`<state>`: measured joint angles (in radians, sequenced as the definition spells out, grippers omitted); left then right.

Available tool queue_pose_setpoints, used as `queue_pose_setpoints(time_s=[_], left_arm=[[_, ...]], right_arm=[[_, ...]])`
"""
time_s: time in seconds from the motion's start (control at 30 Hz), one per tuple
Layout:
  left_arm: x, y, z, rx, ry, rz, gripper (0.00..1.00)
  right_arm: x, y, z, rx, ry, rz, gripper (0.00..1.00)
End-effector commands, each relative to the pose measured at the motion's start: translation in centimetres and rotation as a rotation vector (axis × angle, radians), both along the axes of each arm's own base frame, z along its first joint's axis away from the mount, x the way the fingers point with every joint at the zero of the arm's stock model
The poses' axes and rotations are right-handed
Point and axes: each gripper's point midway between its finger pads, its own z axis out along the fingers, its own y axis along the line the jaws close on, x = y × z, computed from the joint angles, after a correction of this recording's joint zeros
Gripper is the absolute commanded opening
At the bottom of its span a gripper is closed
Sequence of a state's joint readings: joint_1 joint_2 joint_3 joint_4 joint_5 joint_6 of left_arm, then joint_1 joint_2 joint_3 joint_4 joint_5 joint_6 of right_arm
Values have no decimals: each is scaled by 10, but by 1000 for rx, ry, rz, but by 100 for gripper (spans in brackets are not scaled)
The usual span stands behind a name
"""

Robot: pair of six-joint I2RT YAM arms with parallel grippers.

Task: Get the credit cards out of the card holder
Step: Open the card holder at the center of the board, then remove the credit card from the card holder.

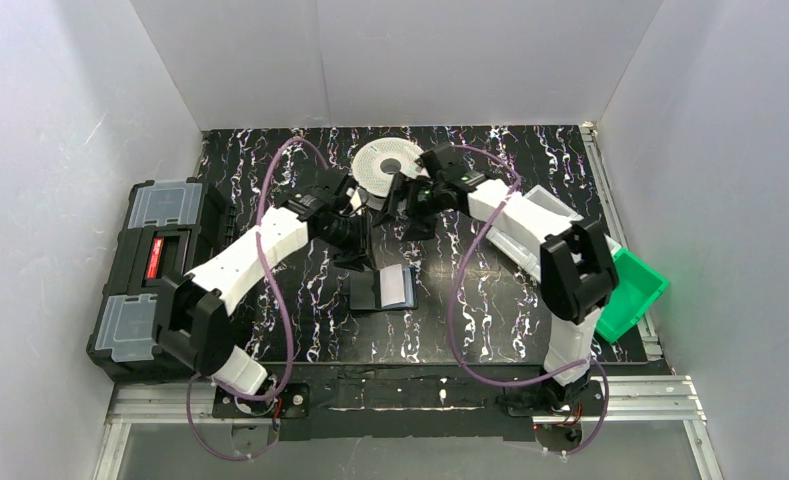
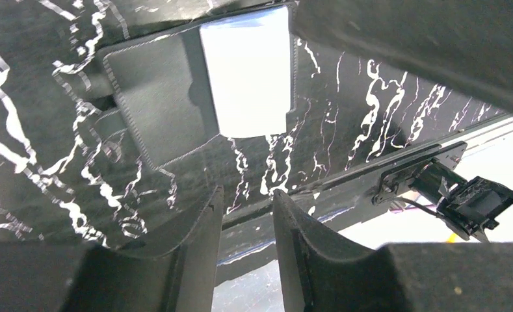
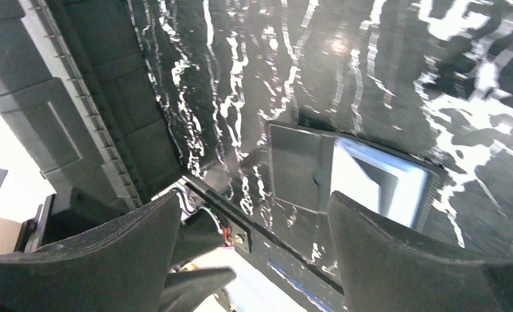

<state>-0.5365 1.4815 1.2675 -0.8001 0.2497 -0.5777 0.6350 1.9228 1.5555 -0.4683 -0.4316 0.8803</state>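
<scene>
The card holder lies open and flat on the black marbled table, its left half black. It also shows in the left wrist view and the right wrist view. Its right half holds a pale rectangle with a bluish rim. I cannot tell whether that is a card or the lining. No orange-tan card is in view. My left gripper hovers just behind the holder, jaws a little apart and empty. My right gripper hangs farther back, jaws wide open and empty.
A big black toolbox stands along the left edge and shows in the right wrist view. A white round disc lies at the back. A clear tray and a green bin sit on the right.
</scene>
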Motion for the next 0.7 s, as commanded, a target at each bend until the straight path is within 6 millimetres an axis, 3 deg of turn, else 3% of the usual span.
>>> queue_pose_setpoints(time_s=[0.0, 0.27, 0.53, 0.67], left_arm=[[11, -35, -1, -60, 3, -56, 33], [31, -66, -37, 61, -1, -142, 33], [54, -47, -57, 468, -119, -209, 44], [58, -42, -60, 565, -135, -233, 47]], right_arm=[[-8, -37, -14, -58, 5, -47, 90], [-19, -77, -46, -138, 35, -116, 87], [-27, -105, -60, -150, 60, -168, 83], [-30, -111, -64, -146, 71, -183, 83]])
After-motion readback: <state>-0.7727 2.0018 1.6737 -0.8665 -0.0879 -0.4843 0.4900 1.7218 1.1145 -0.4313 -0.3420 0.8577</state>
